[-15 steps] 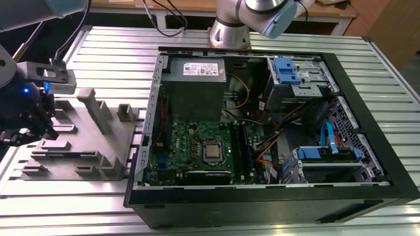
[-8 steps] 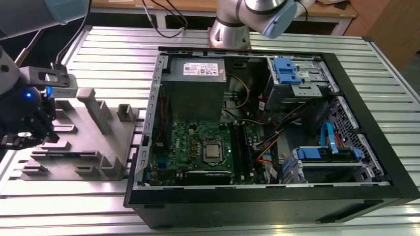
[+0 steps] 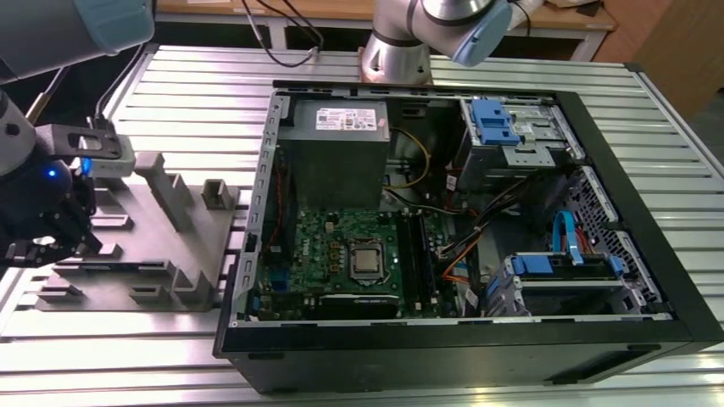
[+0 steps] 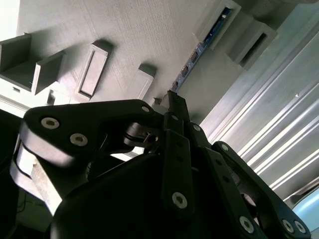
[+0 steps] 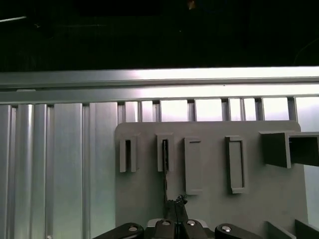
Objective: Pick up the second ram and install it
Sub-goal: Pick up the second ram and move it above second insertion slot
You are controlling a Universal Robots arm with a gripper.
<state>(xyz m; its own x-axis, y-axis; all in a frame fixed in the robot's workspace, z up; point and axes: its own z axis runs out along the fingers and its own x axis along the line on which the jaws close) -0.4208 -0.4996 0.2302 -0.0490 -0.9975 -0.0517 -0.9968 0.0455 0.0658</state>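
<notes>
Grey holder [image 5: 139, 199] lies under the gripper [image 5: 174, 204], which pinches the second ram [image 5: 165, 172]; the exterior view shows a computer case [image 3: 453, 348] well apart.

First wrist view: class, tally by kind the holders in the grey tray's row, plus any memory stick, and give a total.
Narrow slotted posts: 2
Wide frames: 2
Open box: 1
Ram stick: 1
Total: 6

Holder [image 3: 142, 250] with second ram [image 5: 165, 172] beside case [image 3: 453, 352]
</notes>
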